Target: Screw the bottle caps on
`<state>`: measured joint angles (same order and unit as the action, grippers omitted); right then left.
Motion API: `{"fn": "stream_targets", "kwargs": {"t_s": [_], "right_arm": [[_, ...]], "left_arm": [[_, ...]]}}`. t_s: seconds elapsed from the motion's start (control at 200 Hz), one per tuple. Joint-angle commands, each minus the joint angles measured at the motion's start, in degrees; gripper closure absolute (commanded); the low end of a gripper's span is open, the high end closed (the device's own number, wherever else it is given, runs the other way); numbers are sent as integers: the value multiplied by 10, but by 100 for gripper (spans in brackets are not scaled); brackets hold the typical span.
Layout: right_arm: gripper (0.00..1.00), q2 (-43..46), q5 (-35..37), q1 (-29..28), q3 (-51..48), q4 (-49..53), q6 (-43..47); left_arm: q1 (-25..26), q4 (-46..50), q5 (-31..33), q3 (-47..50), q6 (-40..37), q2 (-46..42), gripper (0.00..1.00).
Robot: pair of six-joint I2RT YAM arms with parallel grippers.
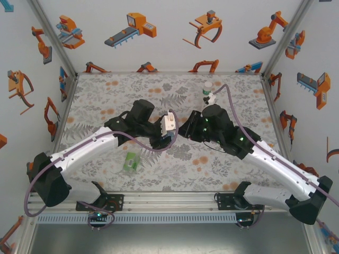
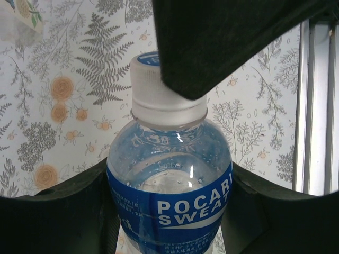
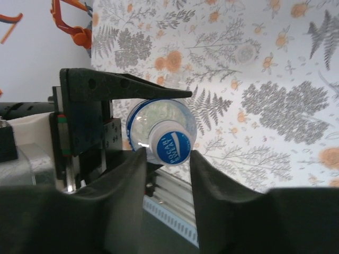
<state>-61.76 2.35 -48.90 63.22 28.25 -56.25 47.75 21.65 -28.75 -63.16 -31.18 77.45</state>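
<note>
Floral table (image 1: 106, 100). Blue-labelled bottle (image 2: 169, 211) held mid-table, left claw (image 2: 169, 174) closed tight on its body. Green-labelled bottle (image 1: 130, 161) lying nearer front edge. Right claw (image 3: 167, 159) straddles white cap (image 3: 170, 144) on held bottle, jaws narrowly parted; whether gripping, cannot tell.

Clear, glossy plastic bottle (image 2: 169, 159) with shiny blue label (image 2: 185, 211) and frosted, matt white plastic cap (image 2: 151, 98); matt floral-print worktop (image 2: 63, 121); smooth metal rail (image 2: 318, 106) at 3 o'clock.

3 btls: blue-lbl btl (image 2: 169, 203), green-lbl btl (image 1: 131, 161), slim btl (image 1: 207, 91); 1 cap (image 2: 153, 98) clearly vis.
</note>
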Motion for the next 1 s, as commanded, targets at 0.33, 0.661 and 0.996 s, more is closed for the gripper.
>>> {"fn": "stream_targets", "kwargs": {"t_s": [0.33,0.661,0.996], "right_arm": [[55,-24,-22,5,11,-27,-3],[67,-19,-19,10,-10,-51,-4],[82,-42,-14,26,-2,-48,57]], "left_arm": [[4,-48,-27,-17,38,5,100],[4,-60,-29,-7,42,-4,94],[2,-60,27,11,55,-40,12]]}}
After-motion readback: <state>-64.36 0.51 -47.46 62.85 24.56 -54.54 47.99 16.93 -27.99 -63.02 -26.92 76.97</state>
